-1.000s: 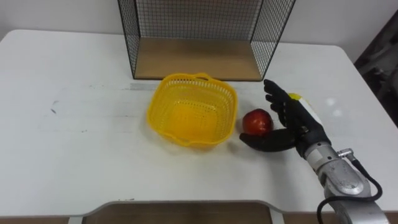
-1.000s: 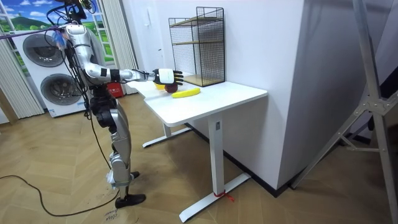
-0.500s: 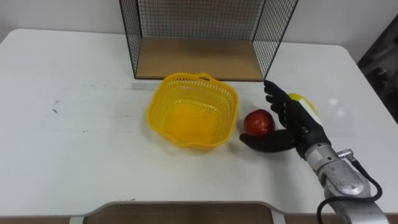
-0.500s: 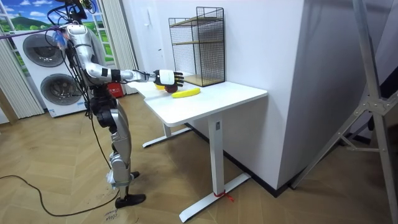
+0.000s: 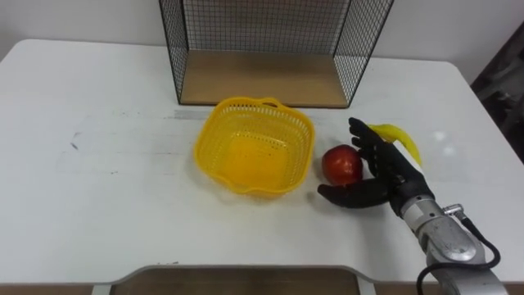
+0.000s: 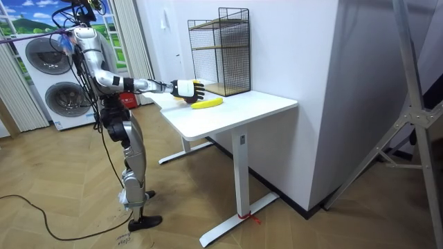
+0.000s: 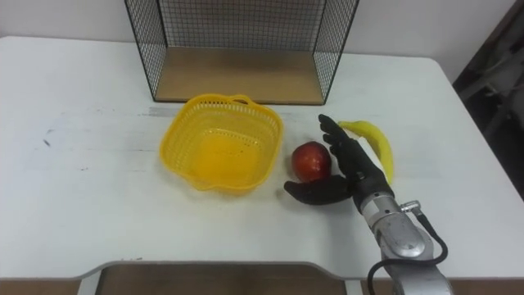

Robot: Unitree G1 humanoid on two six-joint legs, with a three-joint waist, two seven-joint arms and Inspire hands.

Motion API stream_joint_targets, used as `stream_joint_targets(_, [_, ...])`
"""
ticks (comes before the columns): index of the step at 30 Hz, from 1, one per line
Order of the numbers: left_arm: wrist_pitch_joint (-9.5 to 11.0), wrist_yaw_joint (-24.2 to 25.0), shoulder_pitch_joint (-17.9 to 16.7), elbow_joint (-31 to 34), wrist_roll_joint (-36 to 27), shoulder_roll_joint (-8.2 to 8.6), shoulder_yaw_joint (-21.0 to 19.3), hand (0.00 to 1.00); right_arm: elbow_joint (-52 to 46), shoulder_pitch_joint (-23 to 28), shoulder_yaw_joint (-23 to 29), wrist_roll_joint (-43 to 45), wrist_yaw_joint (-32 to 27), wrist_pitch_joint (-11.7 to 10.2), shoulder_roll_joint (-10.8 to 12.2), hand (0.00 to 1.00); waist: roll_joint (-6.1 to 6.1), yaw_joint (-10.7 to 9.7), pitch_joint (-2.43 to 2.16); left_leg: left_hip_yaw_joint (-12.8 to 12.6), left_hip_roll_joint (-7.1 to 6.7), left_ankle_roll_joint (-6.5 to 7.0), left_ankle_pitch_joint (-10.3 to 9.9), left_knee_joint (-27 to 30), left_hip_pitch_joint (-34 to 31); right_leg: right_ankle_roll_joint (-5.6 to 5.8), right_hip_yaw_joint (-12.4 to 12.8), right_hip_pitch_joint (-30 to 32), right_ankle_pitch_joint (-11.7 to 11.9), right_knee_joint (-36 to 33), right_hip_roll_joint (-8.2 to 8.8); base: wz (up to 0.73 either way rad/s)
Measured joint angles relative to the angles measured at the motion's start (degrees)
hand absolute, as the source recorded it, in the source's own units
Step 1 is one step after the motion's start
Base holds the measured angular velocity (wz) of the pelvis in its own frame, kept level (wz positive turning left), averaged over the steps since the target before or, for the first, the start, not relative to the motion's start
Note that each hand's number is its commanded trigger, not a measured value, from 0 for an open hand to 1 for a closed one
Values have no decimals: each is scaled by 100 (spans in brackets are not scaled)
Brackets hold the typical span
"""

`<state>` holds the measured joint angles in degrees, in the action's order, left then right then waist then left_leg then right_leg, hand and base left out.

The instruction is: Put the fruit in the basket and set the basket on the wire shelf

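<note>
— Where do we see the apple [image 5: 341, 164]?
— Just right of the basket [image 5: 214, 152], on the table [image 5: 98, 188].
— And our right hand [image 5: 391, 180]?
— Further right of the basket, spread wide and cupping the apple without gripping it. The banana [image 5: 403, 141] lies beyond it, and the shelf [image 5: 262, 78] stands behind the basket.
</note>
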<state>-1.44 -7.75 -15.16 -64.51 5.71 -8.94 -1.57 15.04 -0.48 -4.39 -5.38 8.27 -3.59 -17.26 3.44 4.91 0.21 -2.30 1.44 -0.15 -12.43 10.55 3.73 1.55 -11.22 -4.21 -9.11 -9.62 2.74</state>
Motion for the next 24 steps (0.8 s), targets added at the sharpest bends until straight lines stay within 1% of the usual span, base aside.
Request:
stream_joint_targets(4, [-11, 22, 0, -15, 2, -2, -4, 0, 0, 0, 0, 6, 23, 0, -1, 0, -19, 3, 13, 7, 1, 0, 0, -24, -3, 0, -4, 0, 0, 1, 0, 0])
stream_joint_targets(8, [-24, 65, 2, -14, -2, -6, -2, 0, 5, 0, -2, 7, 64, 0, 0, 0, -22, 4, 16, 5, 0, 0, 0, -31, -3, 0, -1, 1, 0, 3, 0, 0])
stream_joint_targets(16, [-103, 64, 2, 2, 2, -6, -2, 0, 34, 0, -3, 7, 67, 7, 0, 0, -19, 3, 14, 4, 0, 0, 0, -72, -3, 1, -3, 18, -1, 11, -1, 0])
stream_joint_targets(19, [-115, 63, 13, 17, 1, -6, -2, 0, 108, -2, -3, -7, 69, 9, 1, 0, -6, 3, 7, 4, 0, 0, 0, -81, -3, 2, -8, 19, -1, 18, -1, 0])
stream_joint_targets(24, [-142, 61, 18, 23, 4, -8, 0, 0, 174, -47, -14, -9, 70, 63, 2, 0, 10, 8, 0, 11, -1, 0, 0, -83, -9, 3, -19, 16, -2, 20, 0, 0])
